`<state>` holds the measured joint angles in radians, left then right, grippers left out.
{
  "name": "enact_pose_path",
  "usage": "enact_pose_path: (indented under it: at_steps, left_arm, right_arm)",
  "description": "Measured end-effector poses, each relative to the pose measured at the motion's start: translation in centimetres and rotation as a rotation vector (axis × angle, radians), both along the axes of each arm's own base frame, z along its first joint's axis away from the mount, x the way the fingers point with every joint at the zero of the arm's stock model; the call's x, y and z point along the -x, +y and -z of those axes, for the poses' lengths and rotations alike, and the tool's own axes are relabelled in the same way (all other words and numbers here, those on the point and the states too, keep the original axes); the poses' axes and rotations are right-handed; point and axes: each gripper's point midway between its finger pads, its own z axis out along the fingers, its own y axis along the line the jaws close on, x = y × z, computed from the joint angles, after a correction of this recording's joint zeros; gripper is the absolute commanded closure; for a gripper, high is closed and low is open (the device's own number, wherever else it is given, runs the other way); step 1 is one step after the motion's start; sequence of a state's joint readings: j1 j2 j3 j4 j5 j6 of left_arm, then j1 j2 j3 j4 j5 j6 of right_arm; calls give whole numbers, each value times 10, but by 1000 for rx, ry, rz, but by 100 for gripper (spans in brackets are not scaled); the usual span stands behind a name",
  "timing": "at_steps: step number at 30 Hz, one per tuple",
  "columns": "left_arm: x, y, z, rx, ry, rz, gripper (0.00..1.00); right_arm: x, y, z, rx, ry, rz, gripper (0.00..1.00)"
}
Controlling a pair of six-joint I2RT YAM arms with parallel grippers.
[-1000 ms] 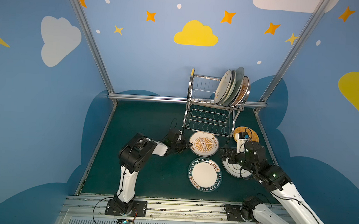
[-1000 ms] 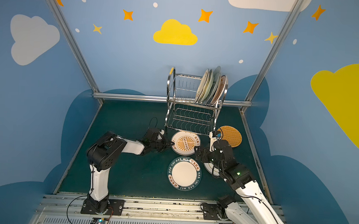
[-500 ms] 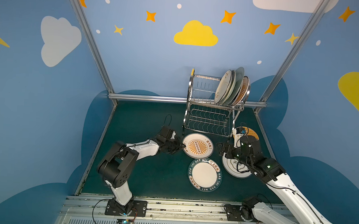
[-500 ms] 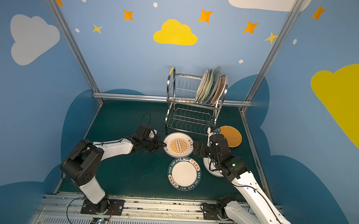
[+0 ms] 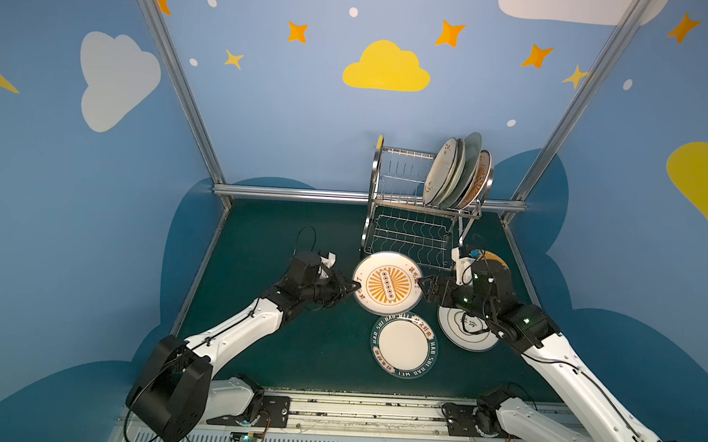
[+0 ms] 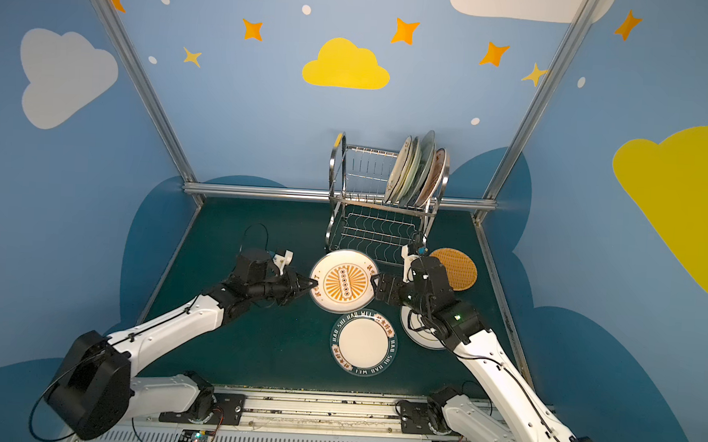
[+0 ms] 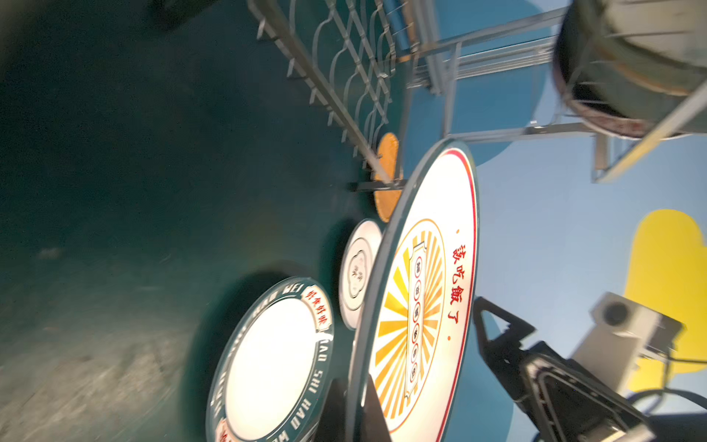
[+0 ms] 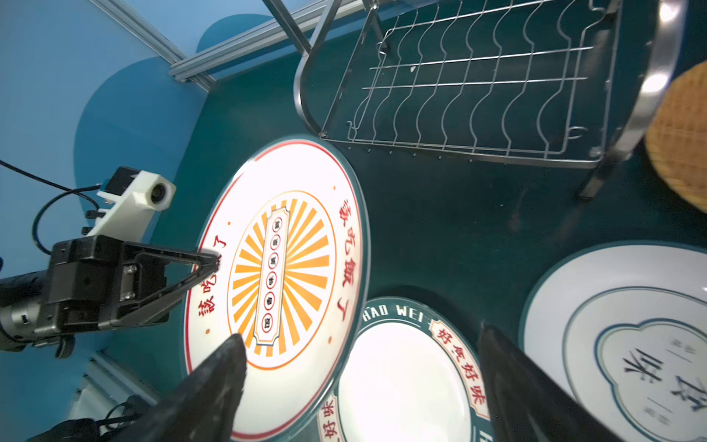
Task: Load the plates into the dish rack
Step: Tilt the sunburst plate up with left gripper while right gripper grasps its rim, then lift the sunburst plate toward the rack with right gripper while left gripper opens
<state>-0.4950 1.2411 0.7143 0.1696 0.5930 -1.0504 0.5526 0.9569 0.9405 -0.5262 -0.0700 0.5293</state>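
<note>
At left, pinching with the black left gripper [image 5: 351, 287] the rim of the round white orange-sunburst plate [image 5: 388, 283], now raising and tilting it off the dark green tabletop [image 5: 307, 361], where lying flat a second ago. At right, bringing the black right gripper [image 5: 423, 286], fingers spread, across to the opposite rim, probably not touching yet. Readying a handover toward the shiny steel wire dish rack [image 5: 410, 233] just behind.

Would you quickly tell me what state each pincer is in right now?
Left pincer: shut on the sunburst plate, gripping its rim.
Right pincer: open, jaws wide around the same plate's opposite rim, holding nothing.
</note>
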Motion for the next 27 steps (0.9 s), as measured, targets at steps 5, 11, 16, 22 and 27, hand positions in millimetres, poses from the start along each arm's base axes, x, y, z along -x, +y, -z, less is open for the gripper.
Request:
enact_pose_path:
  at_steps: [5, 11, 16, 22, 27]
  left_arm:
    - [-1, -1, -26, 77, -74, -8, 96]
    - [0, -1, -24, 92, -87, -8, 96]
    - [-1, -2, -24, 81, -131, 5, 96]
    - [-7, 3, -22, 51, -155, -13, 0]
    - [-11, 40, -17, -55, -123, -141, 0]
  right_arm:
    - [-2, 18, 3, -60, 58, -41, 41]
    - [1, 37, -10, -177, 93, -80, 72]
    - [-2, 40, -19, -264, 120, -29, 100]
    - [-3, 39, -17, -266, 137, 39, 100]
    - [0, 32, -42, -143, 60, 146, 100]
